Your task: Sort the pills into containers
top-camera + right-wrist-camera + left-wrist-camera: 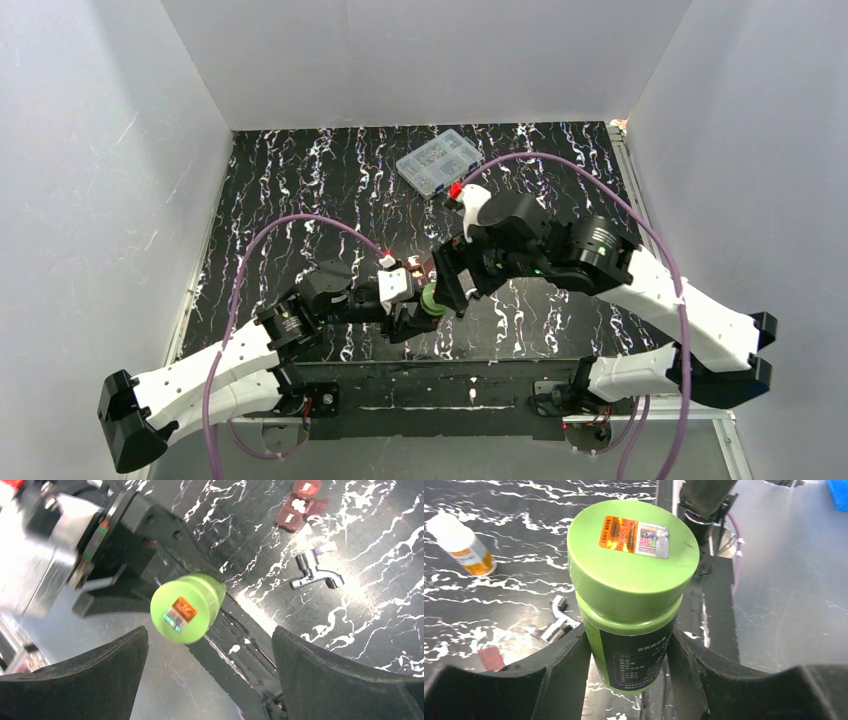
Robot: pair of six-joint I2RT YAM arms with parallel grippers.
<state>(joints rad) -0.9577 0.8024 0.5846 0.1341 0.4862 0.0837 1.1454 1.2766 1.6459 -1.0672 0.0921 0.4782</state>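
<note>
Green-capped bottle [633,575] pinched by left tool [629,636] | right tool [209,639] spread | black marbled table [300,180], white walls [420,60]

Smooth, matt plastic — green cap [633,580].

The near centre is crowded: the green-capped bottle [631,595] is clamped by the left gripper [629,645], with the right gripper [209,635] spread wide just beside its cap. The far centre is blocked by a clear organiser box [438,160]. Bare table [290,200] is found at far left and far right.
</note>
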